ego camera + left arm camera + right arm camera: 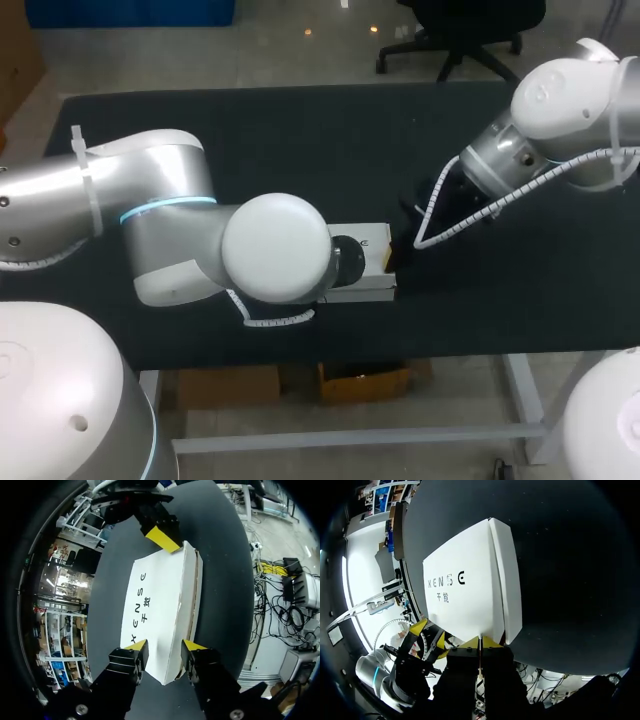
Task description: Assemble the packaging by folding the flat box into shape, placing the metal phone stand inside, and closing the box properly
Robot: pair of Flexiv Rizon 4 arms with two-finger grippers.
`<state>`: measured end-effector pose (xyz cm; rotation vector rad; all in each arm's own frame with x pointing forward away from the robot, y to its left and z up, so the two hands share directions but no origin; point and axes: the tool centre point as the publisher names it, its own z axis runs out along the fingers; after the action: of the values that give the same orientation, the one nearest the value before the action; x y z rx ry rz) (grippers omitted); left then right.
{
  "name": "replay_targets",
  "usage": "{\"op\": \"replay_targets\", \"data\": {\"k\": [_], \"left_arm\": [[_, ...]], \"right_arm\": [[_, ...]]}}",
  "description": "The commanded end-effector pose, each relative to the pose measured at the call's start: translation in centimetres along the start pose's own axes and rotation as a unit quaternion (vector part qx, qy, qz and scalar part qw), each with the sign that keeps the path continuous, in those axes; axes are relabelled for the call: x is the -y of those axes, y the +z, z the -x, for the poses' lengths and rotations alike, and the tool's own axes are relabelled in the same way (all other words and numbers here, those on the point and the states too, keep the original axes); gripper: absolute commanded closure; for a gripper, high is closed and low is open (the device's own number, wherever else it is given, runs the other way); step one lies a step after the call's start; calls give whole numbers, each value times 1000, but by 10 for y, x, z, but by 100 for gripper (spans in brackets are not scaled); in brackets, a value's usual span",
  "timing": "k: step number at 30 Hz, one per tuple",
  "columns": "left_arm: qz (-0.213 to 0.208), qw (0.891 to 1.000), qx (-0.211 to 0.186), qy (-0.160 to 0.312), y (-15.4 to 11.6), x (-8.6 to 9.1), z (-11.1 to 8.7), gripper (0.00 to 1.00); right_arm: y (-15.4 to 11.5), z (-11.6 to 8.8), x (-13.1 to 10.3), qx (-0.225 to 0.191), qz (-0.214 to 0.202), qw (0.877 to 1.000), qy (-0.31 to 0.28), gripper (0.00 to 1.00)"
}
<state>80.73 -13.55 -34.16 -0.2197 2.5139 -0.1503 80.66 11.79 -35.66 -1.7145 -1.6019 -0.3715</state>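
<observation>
Left tool (165, 647) faces right tool (480, 641) along box (155, 595) length.

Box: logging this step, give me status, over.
Left gripper open over one end of box. Right gripper shut at the other end. Box folded, lying flat. Phone stand not visible. No obstruction seen.

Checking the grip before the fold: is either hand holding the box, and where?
No clear hold. The left hand stands open astride the white box's near corner; the right hand is shut, tips against its opposite end.
</observation>
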Motion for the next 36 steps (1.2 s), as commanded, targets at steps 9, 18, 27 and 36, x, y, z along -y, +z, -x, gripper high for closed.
{"op": "replay_targets", "data": {"k": [9,18,27,36], "left_arm": [[-58,998,1,-37,-29,-21,12,100],[-80,994,-10,-69,-21,-28,24,100],[-94,991,-43,-81,5,-23,21,100],[-89,991,-54,-84,18,-23,17,100]], "right_arm": [[2,4,-2,-3,-4,1000,2,100],[4,5,-3,-5,-5,1000,3,100],[5,6,-4,-6,-7,1000,4,100],[6,7,-4,-6,-7,1000,5,100]]}}
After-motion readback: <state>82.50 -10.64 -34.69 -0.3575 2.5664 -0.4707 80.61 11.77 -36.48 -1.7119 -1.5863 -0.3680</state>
